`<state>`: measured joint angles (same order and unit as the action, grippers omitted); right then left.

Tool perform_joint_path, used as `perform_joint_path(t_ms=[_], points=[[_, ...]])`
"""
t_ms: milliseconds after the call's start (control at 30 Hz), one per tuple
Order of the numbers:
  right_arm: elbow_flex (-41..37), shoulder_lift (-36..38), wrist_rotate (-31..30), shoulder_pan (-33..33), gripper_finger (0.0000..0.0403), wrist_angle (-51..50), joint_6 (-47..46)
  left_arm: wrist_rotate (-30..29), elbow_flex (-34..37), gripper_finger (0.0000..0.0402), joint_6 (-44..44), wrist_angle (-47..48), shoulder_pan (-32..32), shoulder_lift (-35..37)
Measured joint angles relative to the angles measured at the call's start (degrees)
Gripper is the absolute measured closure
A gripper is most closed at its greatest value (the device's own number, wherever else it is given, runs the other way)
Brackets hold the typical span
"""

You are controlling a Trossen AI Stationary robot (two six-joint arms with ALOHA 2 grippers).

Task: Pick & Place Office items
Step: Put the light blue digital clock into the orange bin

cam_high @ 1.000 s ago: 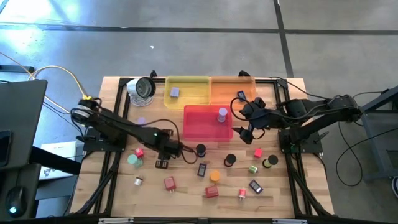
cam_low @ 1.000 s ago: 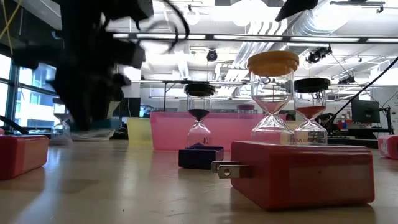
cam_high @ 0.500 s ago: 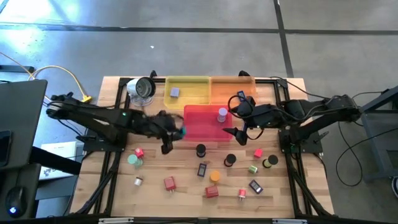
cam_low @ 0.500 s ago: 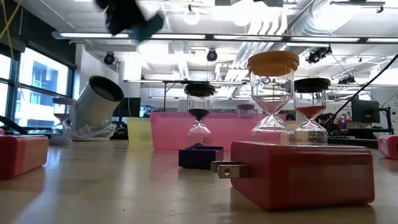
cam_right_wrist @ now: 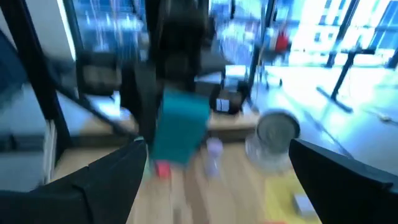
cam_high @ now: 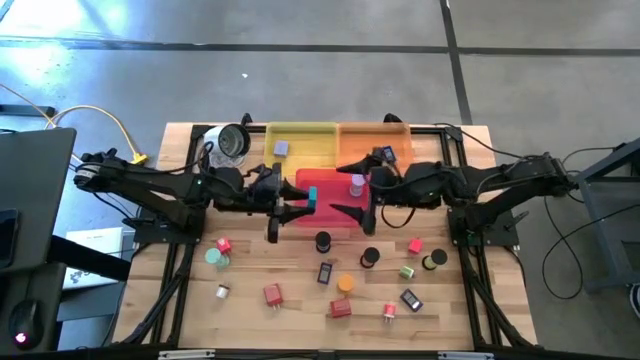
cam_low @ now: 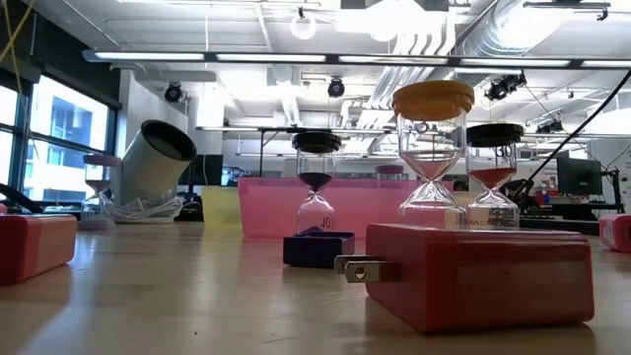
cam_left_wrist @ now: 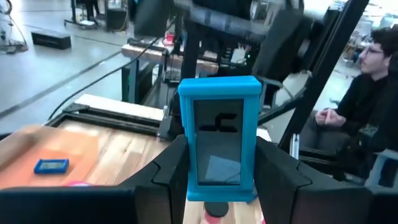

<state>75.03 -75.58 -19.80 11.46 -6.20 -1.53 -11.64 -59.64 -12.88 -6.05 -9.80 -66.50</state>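
Nearest us, at the table's 6 o'clock edge, the loose office items lie untouched: a red block, an orange cylinder and a dark rectangular piece, with a black cylinder a little further in. What has changed sits beyond them. A second ago our left gripper was low over the wood at about 7 o'clock; now it hangs over the near left corner of the pink tray, its fingers pinching a teal digital timer by its sides. The right gripper has swung in from 3 o'clock and faces it across the tray, fingers spread wide and holding nothing. We judge the pick done and either a drop into the tray or a handover close. Farther off, at 12 o'clock, the yellow tray and orange tray each hold a small piece.
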Motion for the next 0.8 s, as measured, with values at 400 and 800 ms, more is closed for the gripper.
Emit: perform_joint_path(t_ms=[400, 800], points=[[0.04, -4.62, 4.78, -0.46, 0.0018, 5.84, -1.65, -0.26, 0.02, 0.0271, 3.17, -4.89, 0.87, -4.1], [0.02, -6.35, 5.19, -1.09, 0.0018, 5.35, -2.68, -0.2, 0.02, 0.0271, 5.49, -7.66, 0.92, -4.81]])
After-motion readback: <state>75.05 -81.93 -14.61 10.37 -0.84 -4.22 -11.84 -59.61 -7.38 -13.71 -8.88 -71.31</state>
